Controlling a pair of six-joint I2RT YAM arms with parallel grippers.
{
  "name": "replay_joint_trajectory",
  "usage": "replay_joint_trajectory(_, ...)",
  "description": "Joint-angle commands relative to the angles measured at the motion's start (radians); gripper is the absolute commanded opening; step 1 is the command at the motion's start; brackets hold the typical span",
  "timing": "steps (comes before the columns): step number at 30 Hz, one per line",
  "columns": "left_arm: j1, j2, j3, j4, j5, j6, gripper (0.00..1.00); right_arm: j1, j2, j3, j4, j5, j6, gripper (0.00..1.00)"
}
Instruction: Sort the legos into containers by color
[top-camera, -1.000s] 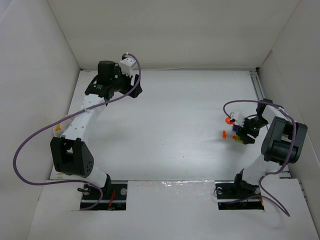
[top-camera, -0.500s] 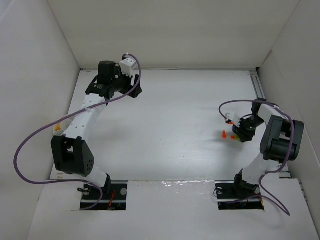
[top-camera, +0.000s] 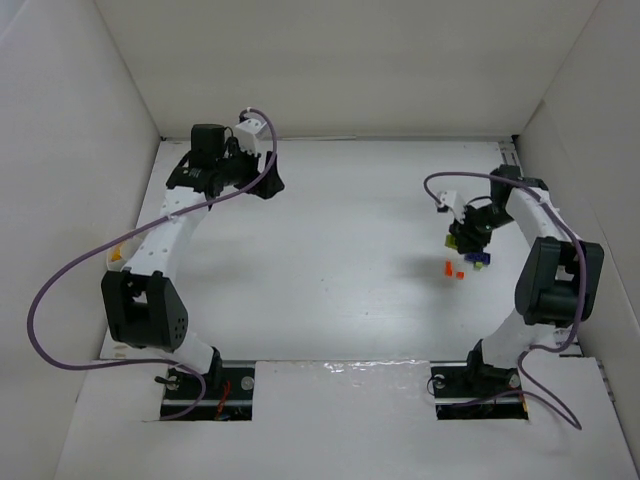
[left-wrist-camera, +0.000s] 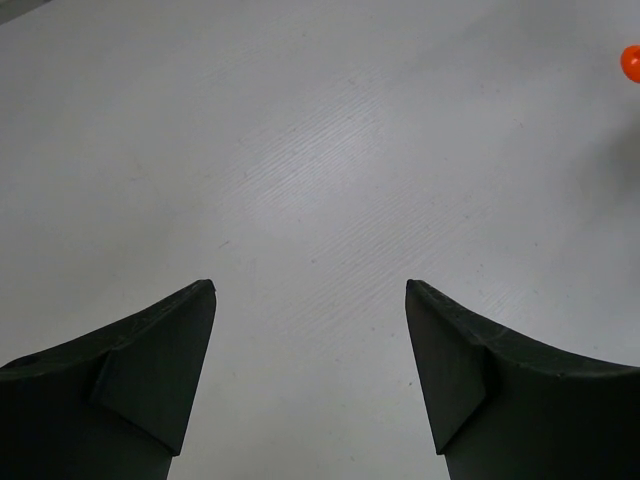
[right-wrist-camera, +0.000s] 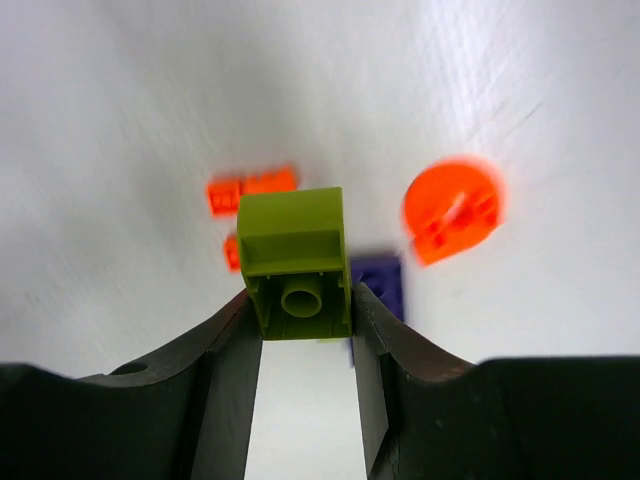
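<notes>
R fingers (right-wrist-camera: 225, 370) clenched on a lime-green lego (right-wrist-camera: 292, 250), gripped by its 2 side faces, hollow underside w/ round tube facing the wrist cam; it looks held just above the surface (top-camera: 340, 250), right side, mid-depth. Under it lie other legos, blurred: an orange lego (right-wrist-camera: 252, 188) to its upper left, a smaller orange-red lego (right-wrist-camera: 232, 252) at its left edge, a purple lego (right-wrist-camera: 380, 285) partly behind the right finger, and a round orange piece (right-wrist-camera: 455, 210) further right. L fingers (left-wrist-camera: 150, 380) released, spread wide w/ nothing between, over bare surface at far left; an orange bit (left-wrist-camera: 631, 62) is cut off by the top-right edge of that view
</notes>
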Motion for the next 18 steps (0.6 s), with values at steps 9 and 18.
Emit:
replay_joint_trajectory(9,0.043,0.129,0.126,0.014,0.407,-0.219,0.74,0.398,0.000,0.250,0.360,-0.323,0.611,0.11)
replay_joint_trajectory(18,0.014,0.205,0.117,0.180,0.539,-0.417,0.75,0.597,0.104,0.350,0.682,-0.302,0.967,0.11)
